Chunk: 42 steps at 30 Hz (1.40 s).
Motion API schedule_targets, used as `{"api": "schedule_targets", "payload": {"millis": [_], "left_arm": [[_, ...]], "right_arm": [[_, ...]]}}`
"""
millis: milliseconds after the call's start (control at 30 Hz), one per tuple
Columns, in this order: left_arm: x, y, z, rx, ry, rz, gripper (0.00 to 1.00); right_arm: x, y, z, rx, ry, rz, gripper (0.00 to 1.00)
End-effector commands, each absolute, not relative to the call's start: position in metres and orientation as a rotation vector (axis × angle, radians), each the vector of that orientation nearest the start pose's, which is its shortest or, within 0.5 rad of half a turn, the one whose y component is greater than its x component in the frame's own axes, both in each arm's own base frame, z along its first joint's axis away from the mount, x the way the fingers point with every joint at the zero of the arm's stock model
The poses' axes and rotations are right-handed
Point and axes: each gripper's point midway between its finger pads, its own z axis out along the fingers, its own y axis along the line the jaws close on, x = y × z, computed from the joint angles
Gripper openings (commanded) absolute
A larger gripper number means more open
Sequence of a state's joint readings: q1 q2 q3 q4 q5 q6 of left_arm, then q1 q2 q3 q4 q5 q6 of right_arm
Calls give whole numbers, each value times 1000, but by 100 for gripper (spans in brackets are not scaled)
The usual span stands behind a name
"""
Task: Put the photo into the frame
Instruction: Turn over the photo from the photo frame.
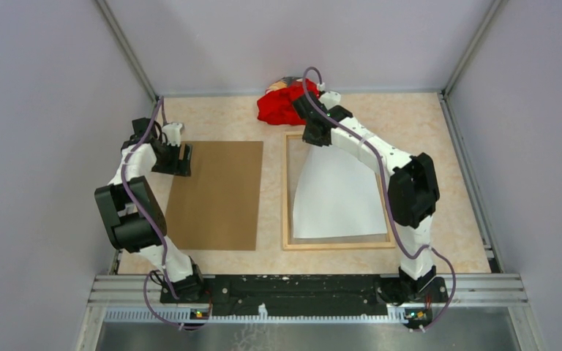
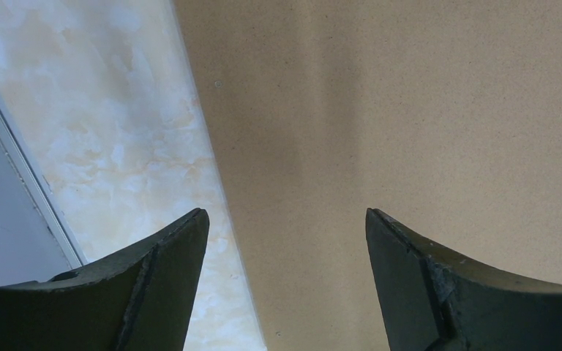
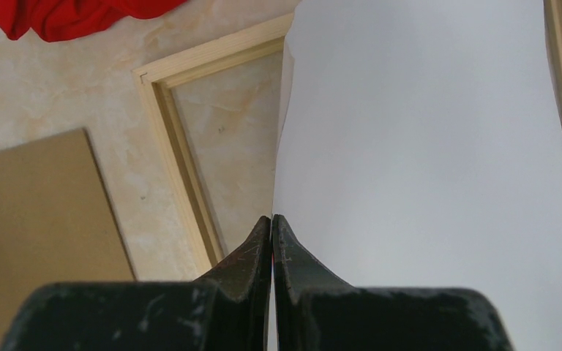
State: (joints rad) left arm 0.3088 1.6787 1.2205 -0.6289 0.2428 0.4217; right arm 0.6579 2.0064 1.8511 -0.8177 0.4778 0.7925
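Note:
The photo [image 1: 336,194] shows only its plain white side; its printed side is hidden. Its near edge rests inside the light-wood frame [image 1: 287,190] and its far end is lifted and curved. My right gripper [image 1: 315,131] is at that far end, over the frame's top rail, shut on the photo's edge. In the right wrist view the jaws [image 3: 272,219] pinch the sheet [image 3: 424,146] edge-on, with the frame's corner [image 3: 183,168] below. My left gripper [image 1: 183,159] hangs open and empty [image 2: 287,212] over the left edge of the brown backing board [image 2: 410,110].
The brown backing board [image 1: 216,194] lies flat left of the frame. A crumpled red cloth [image 1: 282,102] sits at the back of the table, just beyond the frame's far rail. Grey walls close in on the left, right and back.

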Motion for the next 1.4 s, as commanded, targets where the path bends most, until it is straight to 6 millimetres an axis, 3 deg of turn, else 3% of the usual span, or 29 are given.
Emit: {"api": "schedule_targets", "payload": {"millis": [0,300,667,700,900,1000,1233,1367], "left_arm": [[370,89,88,242,2572,-67,85],[370,88,87,246,2573,-71,84],[370,87,86,248,2574,-74,84],[370,88,86,246,2575,-73,84],[368,88,84,248,2584,-72,85],[369,88,85,251,2580,-70,85],[370,87,91,261,2576,-78,88],[369,89,91,257,2578,-67,90]], "right_arm": [[423,247,173,470,2310,51,0],[415,237,173,633,2275,33,0],[414,247,160,558,2320,61,0],[413,248,157,546,2334,61,4],[414,257,151,501,2355,103,56],[415,260,152,490,2356,131,72],[417,268,160,469,2347,184,94],[418,273,164,454,2347,246,99]]}}
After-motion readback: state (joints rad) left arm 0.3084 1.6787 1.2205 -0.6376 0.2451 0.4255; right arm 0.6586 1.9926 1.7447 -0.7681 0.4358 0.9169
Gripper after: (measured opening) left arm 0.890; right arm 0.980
